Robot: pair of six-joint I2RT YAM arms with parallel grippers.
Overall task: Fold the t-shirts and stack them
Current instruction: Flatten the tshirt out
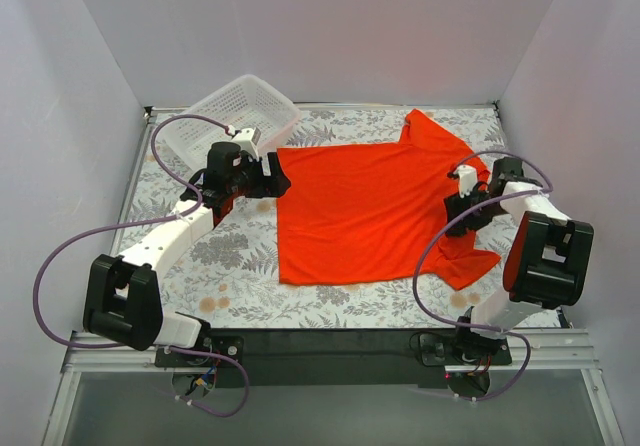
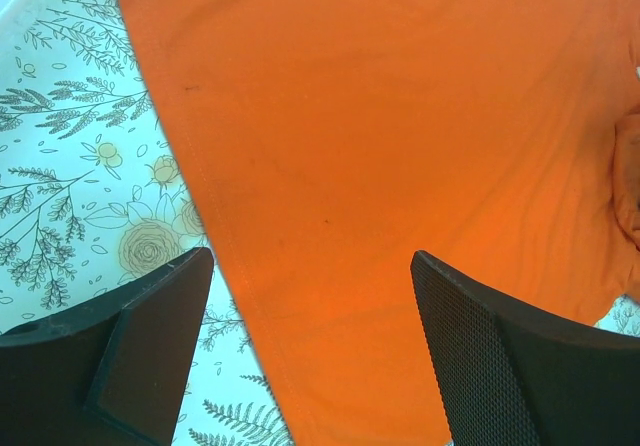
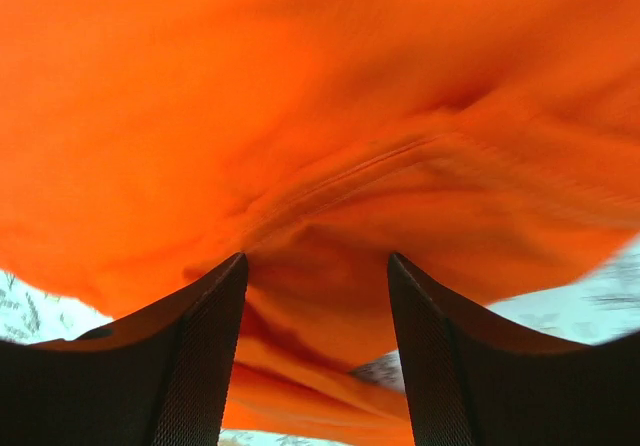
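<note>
One bright orange-red t-shirt (image 1: 370,206) lies spread flat on the floral cloth, hem to the left, sleeves at the right. My left gripper (image 1: 275,181) hovers at the hem's left edge. In the left wrist view it (image 2: 310,258) is open, and the stitched hem of the t-shirt (image 2: 400,116) runs between its fingers. My right gripper (image 1: 462,206) sits low over the shirt's right end, between the two sleeves. In the right wrist view it (image 3: 315,261) is half open and closing, with rumpled, blurred folds of the t-shirt (image 3: 300,86) lying loose between the fingers.
A white lattice basket (image 1: 235,116) stands tilted at the back left, just behind the left arm. The floral tablecloth (image 1: 240,256) shows bare to the left and front of the shirt. Grey walls close in three sides.
</note>
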